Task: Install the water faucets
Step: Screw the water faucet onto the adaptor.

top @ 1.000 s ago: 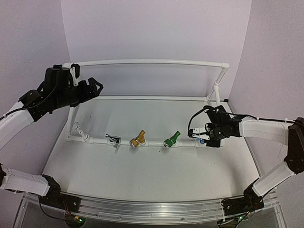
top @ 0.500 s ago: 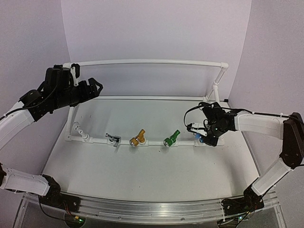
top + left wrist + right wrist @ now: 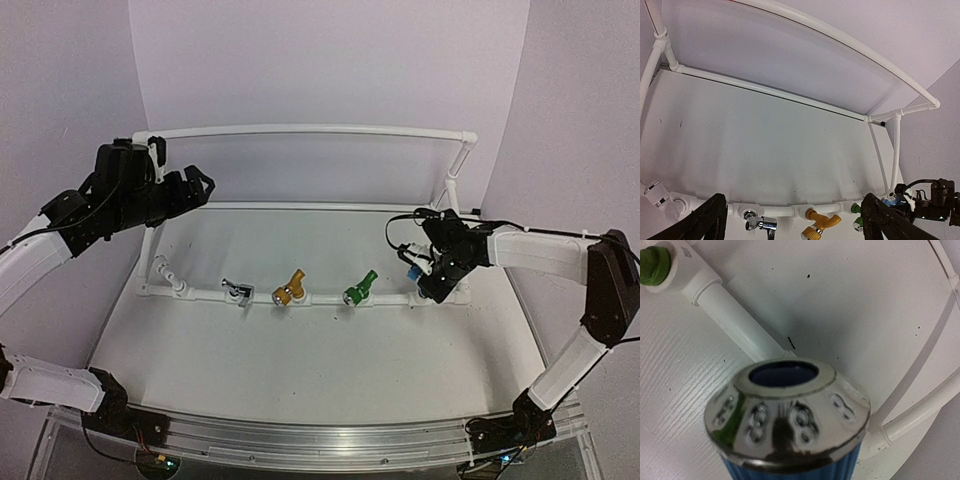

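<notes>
Silver, yellow and green water faucets sit in fittings along the front pipe of the white frame. My right gripper is shut on the blue faucet at the pipe's right end. In the right wrist view its chrome nozzle fills the frame and hides the fingers; the green faucet's base shows top left. My left gripper hangs open and empty, high at the back left. Between its fingers show the silver, yellow and green faucets.
The white PVC frame has a raised back rail and uprights at both back corners. A white faucet sticks out at the front pipe's left end. A black cable loops over the right wrist.
My right gripper has shifted a little left and toward the back with the blue faucet, turning at the pipe's right end. The left arm has stayed put.
</notes>
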### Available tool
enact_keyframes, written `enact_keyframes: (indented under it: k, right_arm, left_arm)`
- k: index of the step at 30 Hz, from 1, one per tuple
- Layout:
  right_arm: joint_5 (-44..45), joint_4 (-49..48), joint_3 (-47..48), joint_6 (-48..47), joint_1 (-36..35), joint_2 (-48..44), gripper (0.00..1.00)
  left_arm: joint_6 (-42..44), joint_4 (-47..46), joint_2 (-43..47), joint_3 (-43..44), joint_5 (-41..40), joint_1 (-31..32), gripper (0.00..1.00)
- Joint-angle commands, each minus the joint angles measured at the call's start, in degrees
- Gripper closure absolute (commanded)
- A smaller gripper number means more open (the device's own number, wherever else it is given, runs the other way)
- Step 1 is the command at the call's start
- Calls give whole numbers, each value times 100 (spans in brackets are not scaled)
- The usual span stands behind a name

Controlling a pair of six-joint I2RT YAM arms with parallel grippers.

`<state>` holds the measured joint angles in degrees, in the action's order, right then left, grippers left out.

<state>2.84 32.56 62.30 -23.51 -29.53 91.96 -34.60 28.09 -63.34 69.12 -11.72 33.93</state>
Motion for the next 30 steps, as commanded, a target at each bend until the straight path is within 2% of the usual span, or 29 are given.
enact_keyframes:
  k: [1,9,14,24,28,30]
  right_arm:
    - [-883,492,85,1063,-34,330,100]
    - [-1169,508,43,2253,-27,375,100]
    - [-983,447,232,3124,-13,558,100]
    - [-1723,439,135,4838,129,353,100]
    - [-1883,417,167,5246,258,303,100]
    - [-1886,421,170,5271,284,272,96]
  left_arm:
    - [-100,153,218,20,-181,-19,8]
    - [-138,241,257,-4,-257,-18,8]
    - [-190,218,208,-57,-256,-18,7]
    - [-154,150,46,-35,-267,-18,7]
    - [-174,60,-30,-63,-232,-19,7]
    - [-175,31,-60,-65,-224,-18,7]
